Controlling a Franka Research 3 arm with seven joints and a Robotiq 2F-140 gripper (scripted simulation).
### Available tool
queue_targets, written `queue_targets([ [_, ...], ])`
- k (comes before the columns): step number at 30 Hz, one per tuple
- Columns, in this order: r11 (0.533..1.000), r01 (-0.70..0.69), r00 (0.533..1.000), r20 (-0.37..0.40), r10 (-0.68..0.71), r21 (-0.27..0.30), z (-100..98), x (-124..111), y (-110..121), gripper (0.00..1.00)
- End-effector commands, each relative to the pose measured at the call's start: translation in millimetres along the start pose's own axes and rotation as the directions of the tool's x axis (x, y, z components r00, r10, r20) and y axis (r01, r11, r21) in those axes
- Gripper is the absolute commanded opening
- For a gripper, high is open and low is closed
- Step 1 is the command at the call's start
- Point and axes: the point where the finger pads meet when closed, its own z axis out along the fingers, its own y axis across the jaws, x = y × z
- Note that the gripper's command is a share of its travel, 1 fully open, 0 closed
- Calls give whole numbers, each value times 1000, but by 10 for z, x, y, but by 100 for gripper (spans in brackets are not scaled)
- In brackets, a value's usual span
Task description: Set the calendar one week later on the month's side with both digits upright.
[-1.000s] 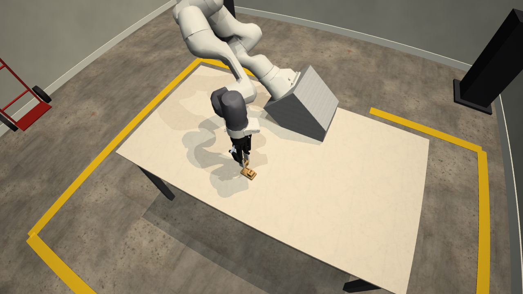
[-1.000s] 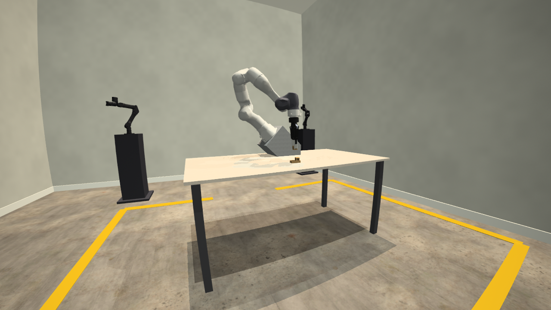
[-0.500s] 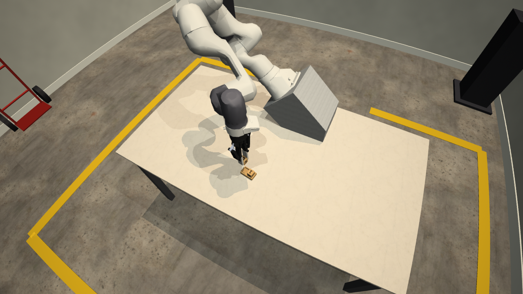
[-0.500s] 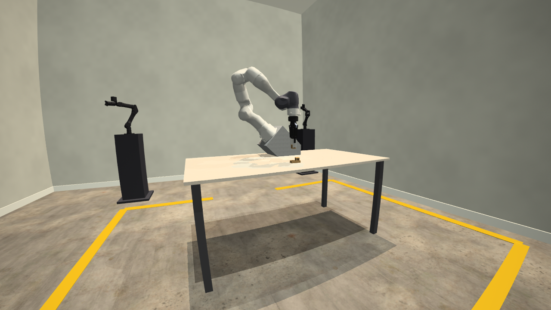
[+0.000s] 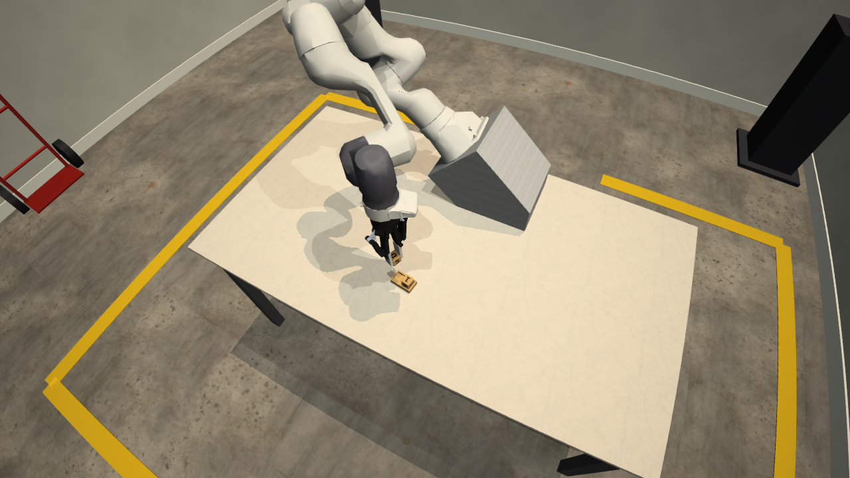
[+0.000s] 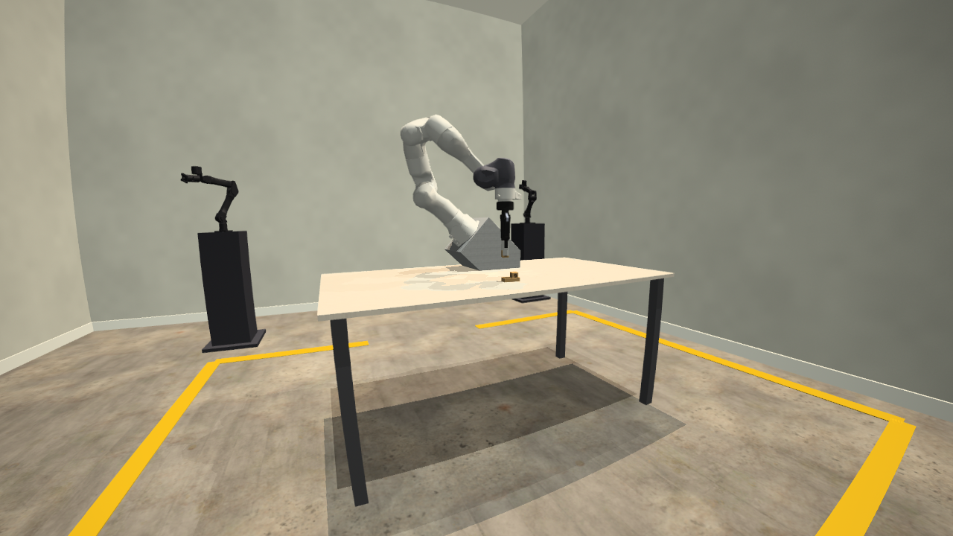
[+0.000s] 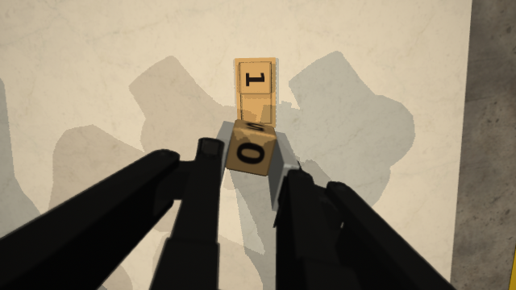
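Overhead, the claw (image 5: 394, 257) hangs above the desk (image 5: 534, 309), nearly closed on one cube (image 5: 395, 256); the tray (image 5: 404, 281) sits just below. Sideways, that cube (image 6: 505, 254) clears the tray (image 6: 511, 277). Wrist-on, pads (image 7: 282, 161) pinch flat opposite faces, probably light, rigid, slip-prone wood.

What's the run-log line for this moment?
gripper: shut on wooden digit cube, lifted | wooden tray: flat on pale table, one slot vacant | other wooden cube: in tray, 1 up
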Motion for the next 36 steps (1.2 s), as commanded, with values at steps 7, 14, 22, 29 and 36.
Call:
queue_targets([
  [7, 962, -275, 961, -9, 275, -1, 11, -18, -21, 16],
  [14, 917, -398, 917, -9, 398, 4, 17, -49, -23, 16],
  [22, 851, -525, 851, -8, 525, 8, 23, -83, -23, 16],
  [29, 771, -637, 771, -6, 637, 11, 28, -117, -21, 16],
  [36, 712, -702, 712, -5, 702, 13, 31, -138, -19, 16],
])
